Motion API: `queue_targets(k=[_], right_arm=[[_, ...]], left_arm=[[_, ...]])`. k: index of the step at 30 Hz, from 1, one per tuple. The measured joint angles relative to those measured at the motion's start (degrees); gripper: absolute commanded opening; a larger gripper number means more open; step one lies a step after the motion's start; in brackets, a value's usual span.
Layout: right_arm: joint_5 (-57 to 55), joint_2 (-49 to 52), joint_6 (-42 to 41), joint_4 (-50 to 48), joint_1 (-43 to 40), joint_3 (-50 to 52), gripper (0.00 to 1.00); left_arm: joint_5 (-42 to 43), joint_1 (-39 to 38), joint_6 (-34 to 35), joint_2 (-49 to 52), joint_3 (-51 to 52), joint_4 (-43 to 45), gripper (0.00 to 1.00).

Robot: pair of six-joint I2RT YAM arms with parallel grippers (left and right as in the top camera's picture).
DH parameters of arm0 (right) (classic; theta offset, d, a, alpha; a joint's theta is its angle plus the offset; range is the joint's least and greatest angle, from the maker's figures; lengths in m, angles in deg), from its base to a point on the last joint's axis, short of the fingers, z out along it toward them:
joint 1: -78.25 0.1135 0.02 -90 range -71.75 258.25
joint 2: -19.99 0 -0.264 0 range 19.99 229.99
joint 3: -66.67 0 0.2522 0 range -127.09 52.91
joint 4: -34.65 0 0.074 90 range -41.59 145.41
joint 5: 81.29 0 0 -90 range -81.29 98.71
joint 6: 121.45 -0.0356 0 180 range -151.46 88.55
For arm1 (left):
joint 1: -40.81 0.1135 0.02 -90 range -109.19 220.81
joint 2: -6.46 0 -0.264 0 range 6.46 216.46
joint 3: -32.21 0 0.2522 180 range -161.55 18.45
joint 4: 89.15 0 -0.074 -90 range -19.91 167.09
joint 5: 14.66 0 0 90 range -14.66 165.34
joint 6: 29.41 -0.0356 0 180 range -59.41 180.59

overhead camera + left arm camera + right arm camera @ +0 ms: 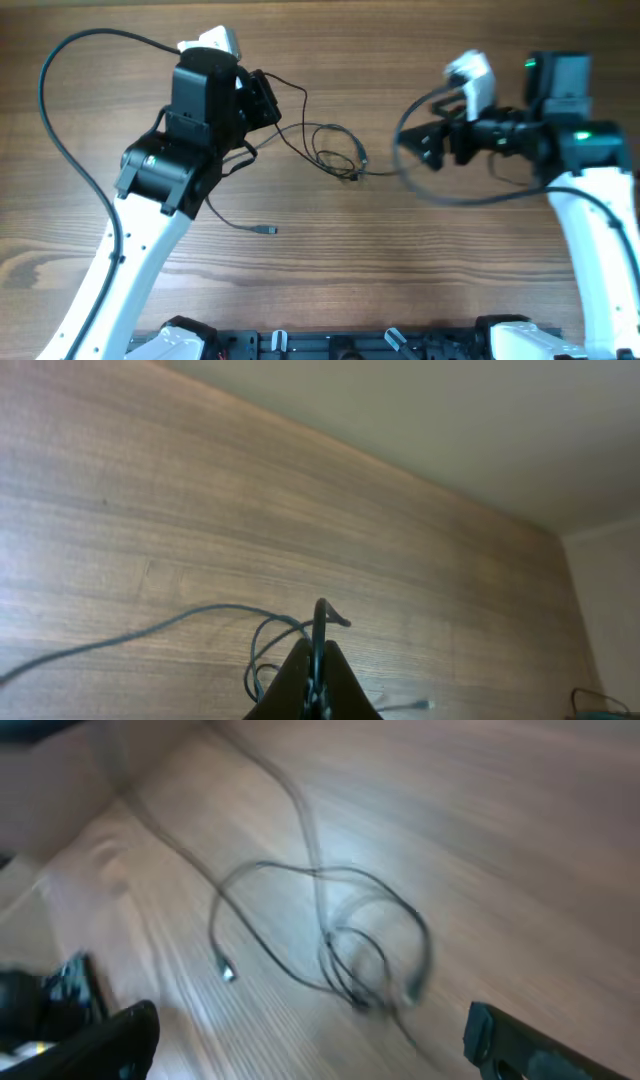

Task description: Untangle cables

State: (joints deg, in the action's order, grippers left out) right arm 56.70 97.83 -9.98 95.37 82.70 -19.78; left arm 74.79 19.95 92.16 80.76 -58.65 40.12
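Observation:
Thin black cables (pixel 335 150) lie bunched in loops on the wooden table (pixel 330 280) between the two arms, and one strand runs left to a small plug (pixel 268 231). My left gripper (pixel 270 104) sits at the left end of the bunch. In the left wrist view this gripper (pixel 319 660) is shut on a strand that rises between its fingers, with loops of cable (pixel 262 652) just to its left. My right gripper (pixel 428 148) hovers to the right of the bunch. The right wrist view shows that gripper (pixel 310 1045) open, its fingers wide apart, above the blurred cables (pixel 335 945) and a plug (pixel 227 972).
Thicker black wires of the arms (pixel 470 198) arc over the table at far left (pixel 55 120) and round the right arm. A second plug end (pixel 425 705) lies on the wood right of the left gripper. The arms' bases (pixel 350 345) line the front edge.

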Motion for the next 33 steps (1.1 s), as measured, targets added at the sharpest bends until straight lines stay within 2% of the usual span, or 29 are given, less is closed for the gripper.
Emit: queue_targets(k=[4,5,8,11,15,21,24,28,29,30,33], right_arm=[[4.13,1.86,4.24,-12.13,7.89,6.51,1.00],[4.37,2.25,4.90,-13.51,8.48,6.82,1.00],[5.27,4.81,6.67,-25.88,10.40,8.48,1.00],[8.35,6.97,7.87,-32.52,10.40,8.59,1.00],[16.55,9.73,10.82,-34.47,10.40,8.59,1.00],[23.19,11.58,11.63,-35.12,12.85,8.59,1.00],[20.15,11.58,11.39,-35.52,18.23,8.59,1.00],[8.04,11.65,7.61,-36.24,24.85,8.59,0.99],[6.10,11.65,6.47,-36.63,25.57,8.59,0.92],[2.67,11.65,4.44,-37.22,26.73,8.59,0.79],[-4.24,11.65,0.09,-38.62,28.48,8.59,0.25]], left_arm=[[1.44,0.00,-1.29,-2.32,0.02,0.17,0.04],[2.47,0.00,-2.40,-2.78,0.00,0.13,0.04],[6.60,0.00,-6.58,-3.43,0.00,-0.70,0.04],[11.87,0.00,-11.52,-3.74,0.02,-1.64,0.04],[17.38,-0.04,-16.15,-3.78,0.00,-1.92,0.04],[21.94,-0.04,-17.29,-3.78,0.00,-1.90,0.04],[22.58,-0.04,-14.84,-3.78,0.02,-0.44,0.04],[22.45,-0.04,-7.52,-3.78,0.02,2.73,0.04],[22.05,-0.04,-6.08,-3.78,0.02,3.02,0.04],[20.92,-0.11,-3.02,-3.78,0.00,3.39,0.04],[17.05,-0.09,2.89,-3.78,0.02,3.34,0.04]])
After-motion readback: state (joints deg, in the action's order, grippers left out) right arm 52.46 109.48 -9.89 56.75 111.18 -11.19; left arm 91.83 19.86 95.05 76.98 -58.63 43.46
